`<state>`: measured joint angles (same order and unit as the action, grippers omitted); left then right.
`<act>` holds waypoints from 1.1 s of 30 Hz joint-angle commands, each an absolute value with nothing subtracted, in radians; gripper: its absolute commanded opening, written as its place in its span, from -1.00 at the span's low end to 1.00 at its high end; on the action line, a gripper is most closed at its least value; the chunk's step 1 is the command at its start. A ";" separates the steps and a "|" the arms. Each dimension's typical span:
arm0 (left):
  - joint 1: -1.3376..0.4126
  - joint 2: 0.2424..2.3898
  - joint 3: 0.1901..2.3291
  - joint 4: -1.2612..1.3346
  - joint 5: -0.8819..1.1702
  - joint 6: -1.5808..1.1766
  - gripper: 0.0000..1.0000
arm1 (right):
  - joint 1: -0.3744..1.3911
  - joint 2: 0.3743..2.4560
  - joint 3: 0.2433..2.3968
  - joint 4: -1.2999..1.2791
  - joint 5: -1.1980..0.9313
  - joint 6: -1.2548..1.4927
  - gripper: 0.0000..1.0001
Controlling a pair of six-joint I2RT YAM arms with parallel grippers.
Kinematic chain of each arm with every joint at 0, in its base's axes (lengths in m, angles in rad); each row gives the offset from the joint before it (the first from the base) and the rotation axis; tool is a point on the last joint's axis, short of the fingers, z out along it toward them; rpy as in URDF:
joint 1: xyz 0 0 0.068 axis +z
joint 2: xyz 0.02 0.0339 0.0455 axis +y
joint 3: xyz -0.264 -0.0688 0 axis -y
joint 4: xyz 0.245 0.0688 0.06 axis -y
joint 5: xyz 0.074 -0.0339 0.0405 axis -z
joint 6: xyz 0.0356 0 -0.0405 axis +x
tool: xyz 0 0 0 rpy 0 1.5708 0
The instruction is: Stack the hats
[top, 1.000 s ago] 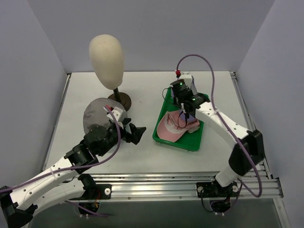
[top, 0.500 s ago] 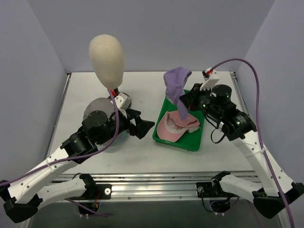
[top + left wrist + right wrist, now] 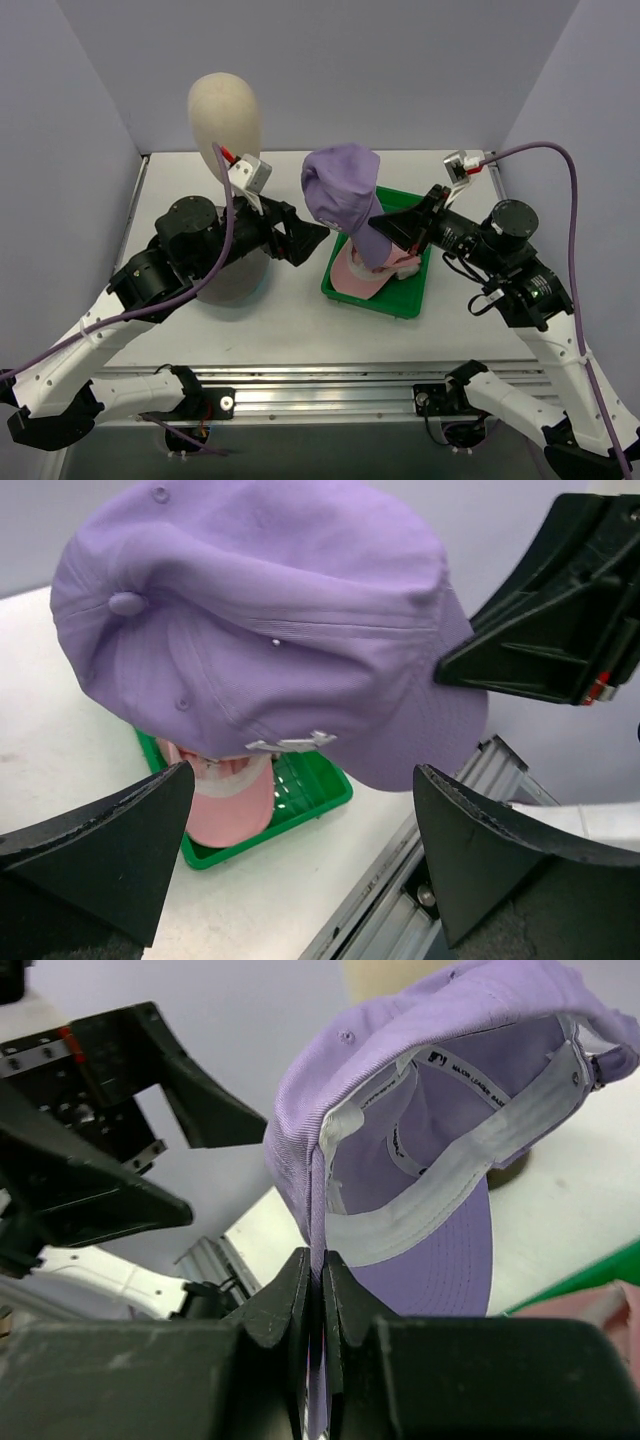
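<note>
The lilac cap (image 3: 343, 185) hangs in the air over the tray's left end, crown toward the left arm. My right gripper (image 3: 384, 226) is shut on its side rim; in the right wrist view the jaws (image 3: 320, 1260) pinch the lilac fabric (image 3: 400, 1090). My left gripper (image 3: 306, 240) stands open just left of the cap, touching nothing; its wrist view shows the cap (image 3: 270, 620) above and beyond its spread fingers (image 3: 120, 840). The pink cap (image 3: 358, 272) lies in the green tray (image 3: 400, 300). The grey hat (image 3: 235, 285) lies on the table under the left arm.
A cream mannequin head (image 3: 225, 115) on a dark stand rises at the back left, close behind the left arm. The metal rail (image 3: 330, 385) runs along the table's near edge. Grey walls enclose the left, back and right sides.
The right arm has lifted the lilac cap out of the tray and swung it up and left. The left arm has risen off the grey hat toward the cap.
</note>
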<state>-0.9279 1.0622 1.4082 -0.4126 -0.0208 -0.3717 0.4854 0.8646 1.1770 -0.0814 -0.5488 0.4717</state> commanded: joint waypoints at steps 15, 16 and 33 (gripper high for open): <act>-0.923 1.078 1.694 -0.604 -0.049 -0.290 0.83 | 0.486 1.051 1.422 0.219 -0.847 0.709 -1.00; -0.923 1.081 1.690 -0.607 -0.057 -0.279 0.83 | 0.486 1.049 1.420 0.224 -0.853 0.728 -1.00; -0.923 1.143 1.595 -0.488 0.123 -0.107 -0.04 | 0.551 1.055 1.396 0.118 -0.888 0.706 -1.00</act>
